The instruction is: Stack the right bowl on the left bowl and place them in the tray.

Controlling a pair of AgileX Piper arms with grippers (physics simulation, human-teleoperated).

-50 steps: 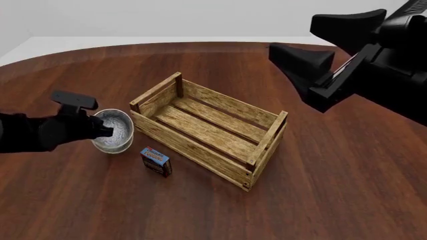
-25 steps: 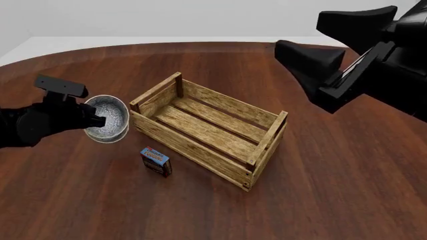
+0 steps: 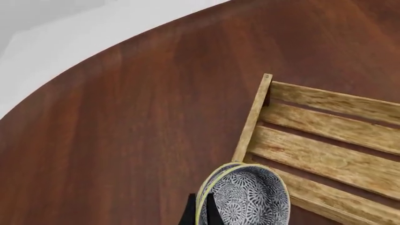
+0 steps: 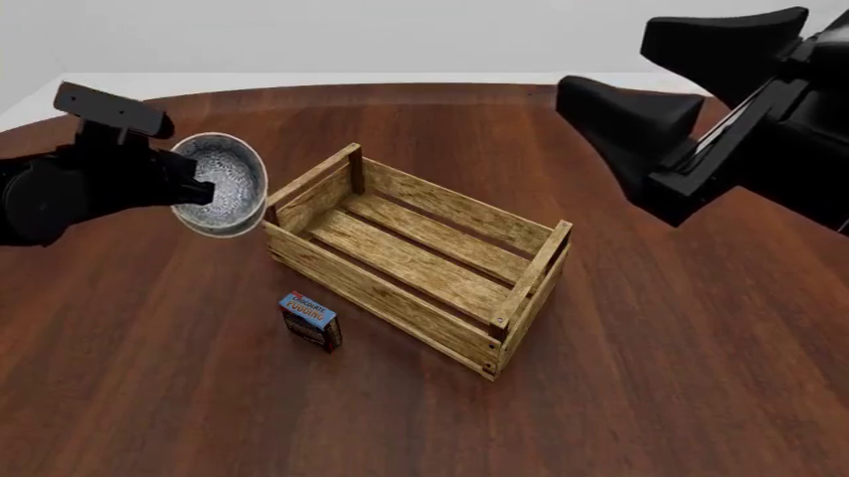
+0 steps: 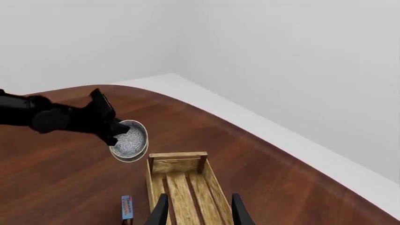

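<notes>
- Dark reddish-brown wooden table [image 4: 159,378], pale wall behind
- Left gripper [image 4: 197,186] has its jaws clamped on the rim of the stacked grey patterned bowls [image 4: 219,184], held tilted in the air beside the large light-brown slatted wooden tray [image 4: 414,260], apparently for carrying inside
- Right gripper [image 4: 670,109] hovers high, jaws spread, empty

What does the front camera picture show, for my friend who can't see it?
The left claw holds the stacked bowls in the air, just left of the wooden tray, which has nothing inside. A small blue-and-red box stands on the brown table, and the right claw hangs open, high on the right.
</notes>
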